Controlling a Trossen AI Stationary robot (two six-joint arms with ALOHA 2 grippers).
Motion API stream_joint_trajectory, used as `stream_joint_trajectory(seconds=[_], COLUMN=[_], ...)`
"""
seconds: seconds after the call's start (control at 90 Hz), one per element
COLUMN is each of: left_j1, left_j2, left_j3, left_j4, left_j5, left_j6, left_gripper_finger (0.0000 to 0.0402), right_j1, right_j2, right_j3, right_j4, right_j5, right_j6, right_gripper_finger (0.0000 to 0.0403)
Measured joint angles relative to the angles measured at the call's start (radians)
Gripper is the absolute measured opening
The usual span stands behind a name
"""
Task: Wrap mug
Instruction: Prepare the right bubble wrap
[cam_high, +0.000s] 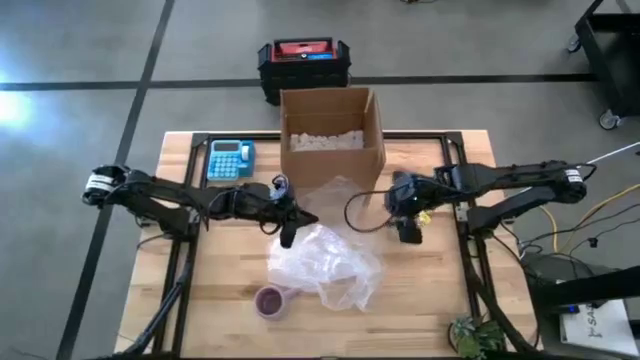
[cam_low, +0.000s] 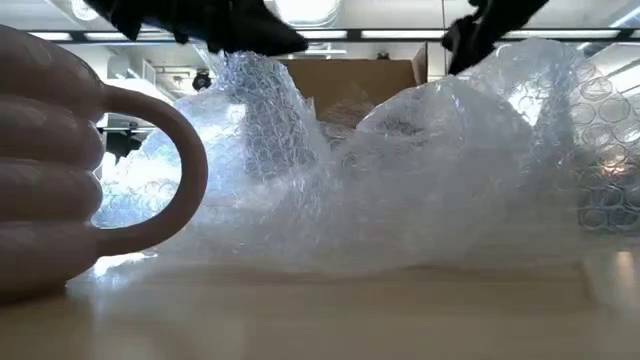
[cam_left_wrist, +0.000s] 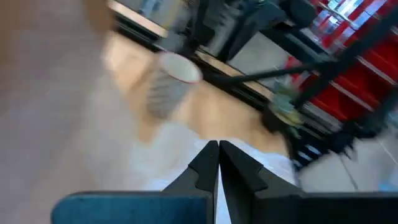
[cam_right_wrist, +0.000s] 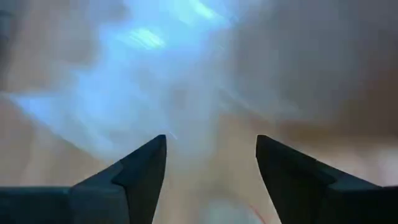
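A pinkish mug (cam_high: 270, 300) stands upright on the wooden table near its front edge, left of centre; in the low view the mug (cam_low: 60, 160) fills the left, handle toward the right. A crumpled sheet of clear bubble wrap (cam_high: 330, 265) lies beside it, mid-table. My left gripper (cam_high: 288, 238) is shut at the wrap's far left edge. My right gripper (cam_high: 409, 235) hangs open past the wrap's far right side, and its wrist view shows nothing between its fingers (cam_right_wrist: 143, 168). My left gripper is above the bubble wrap at its far left edge (cam_low: 250, 70) with nothing between its two shut fingers (cam_left_wrist: 205, 165), coming from above at a slant. That edge rises to a peak below the fingers. The rest of the wrap (cam_low: 400, 170) lies on the table.
An open cardboard box (cam_high: 330, 130) with white filling stands at the table's far middle, a blue calculator (cam_high: 230, 160) to its left. A black and red case (cam_high: 303, 62) sits on the floor beyond. A small plant (cam_high: 470, 335) is at the near right corner.
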Motion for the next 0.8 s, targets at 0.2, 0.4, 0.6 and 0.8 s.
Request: stream_joint_trajectory(seconds=[0.2, 0.4, 0.6, 0.8], left_j1=[-0.069, -0.05, -0.049, -0.07], left_j2=[0.151, 0.295, 0.31, 0.251], left_j3=[0.036, 0.083, 0.174, 0.194], left_j4=[-0.028, -0.266, -0.627, -0.958], left_j5=[-0.015, -0.026, -0.028, -0.033], left_j6=[0.006, -0.051, -0.102, -0.193], left_gripper_finger=[0.0, 0.0, 0.0, 0.0], right_j1=[0.038, 0.044, 0.056, 0.056], right_j2=[0.105, 0.228, 0.255, 0.206], right_j3=[-0.206, -0.227, -0.213, -0.207], right_j4=[0.43, 0.402, 0.189, 0.137], right_j5=[0.108, 0.108, 0.108, 0.107], right_j6=[0.021, 0.1, 0.115, 0.116], right_gripper_finger=[0.0221, 0.0201, 0.0188, 0.0176])
